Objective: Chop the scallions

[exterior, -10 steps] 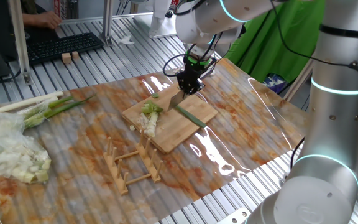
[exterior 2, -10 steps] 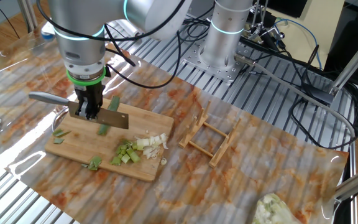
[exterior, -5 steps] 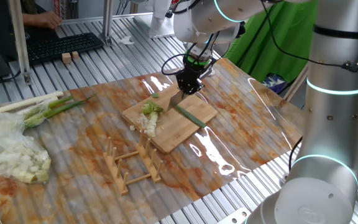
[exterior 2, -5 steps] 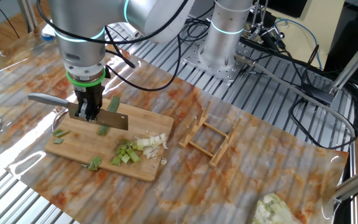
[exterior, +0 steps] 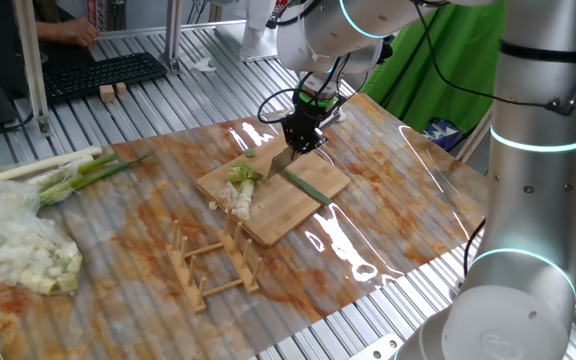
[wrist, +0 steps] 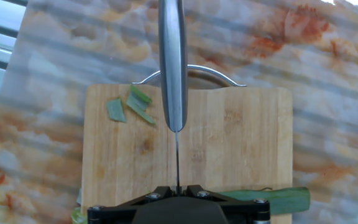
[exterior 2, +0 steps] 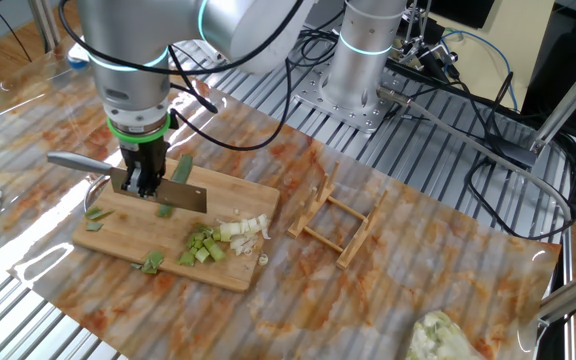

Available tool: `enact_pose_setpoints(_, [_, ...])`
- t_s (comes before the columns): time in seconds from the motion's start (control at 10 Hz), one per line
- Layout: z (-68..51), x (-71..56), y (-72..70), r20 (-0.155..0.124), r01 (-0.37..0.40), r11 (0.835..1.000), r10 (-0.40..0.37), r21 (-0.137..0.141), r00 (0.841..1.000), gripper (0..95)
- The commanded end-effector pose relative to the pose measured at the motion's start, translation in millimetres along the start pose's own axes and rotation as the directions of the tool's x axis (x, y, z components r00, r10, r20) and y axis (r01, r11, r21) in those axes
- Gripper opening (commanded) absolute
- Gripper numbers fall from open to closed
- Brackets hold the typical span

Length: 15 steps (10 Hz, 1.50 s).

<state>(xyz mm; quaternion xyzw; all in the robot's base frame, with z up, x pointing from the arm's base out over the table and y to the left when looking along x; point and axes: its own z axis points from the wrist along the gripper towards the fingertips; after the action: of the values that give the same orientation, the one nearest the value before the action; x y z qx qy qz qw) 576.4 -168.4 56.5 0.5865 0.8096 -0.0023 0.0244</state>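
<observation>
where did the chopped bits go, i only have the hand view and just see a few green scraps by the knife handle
Observer: The short white and pale-green scallion bits lie heaped on the rectangular bamboo cutting board, on the blade's side, outside your frame.
Operator: is the blade actually over the stalk
Observer: Yes. The flat-bladed steel knife, clamped in the shut pincer, crosses the long green scallion leaf. I cannot tell whether the edge touches it.
Operator: anything near the board i could hit
Observer: A slatted wooden rack lies on the table just past the board's end nearest the heap.
</observation>
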Motion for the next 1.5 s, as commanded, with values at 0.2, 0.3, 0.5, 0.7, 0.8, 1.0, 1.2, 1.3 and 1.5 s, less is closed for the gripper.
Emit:
enact_pose_setpoints(0.2, [-0.9,-0.7,1.2,0.0,0.011,1.0,-0.011,0.0,1.0,0.0])
enact_pose_setpoints(0.3, [-1.5,-1.3,5.1,-0.003,0.013,1.0,-0.013,0.001,1.0,0.0])
enact_pose_setpoints(0.5, [-2.7,-1.7,10.5,-0.003,0.019,1.0,-0.019,0.001,1.0,0.0])
enact_pose_setpoints(0.7, [-2.0,-1.2,10.7,-0.004,0.016,1.0,-0.016,0.0,1.0,0.0])
enact_pose_setpoints(0.8, [2.0,-0.1,11.2,-0.009,0.009,1.0,-0.009,-0.003,1.0,0.0])
enact_pose_setpoints(1.0, [20.9,4.2,13.4,-0.006,0.0,1.0,0.0,-0.019,1.0,0.0])
enact_pose_setpoints(1.2, [34.1,6.3,15.7,0.007,0.005,1.0,-0.005,-0.022,1.0,0.0])
enact_pose_setpoints(1.3, [23.8,9.7,15.0,-0.011,0.001,1.0,-0.001,0.016,1.0,0.0])
enact_pose_setpoints(1.5, [8.7,11.9,11.9,-0.013,-0.003,1.0,0.003,0.026,1.0,0.0])
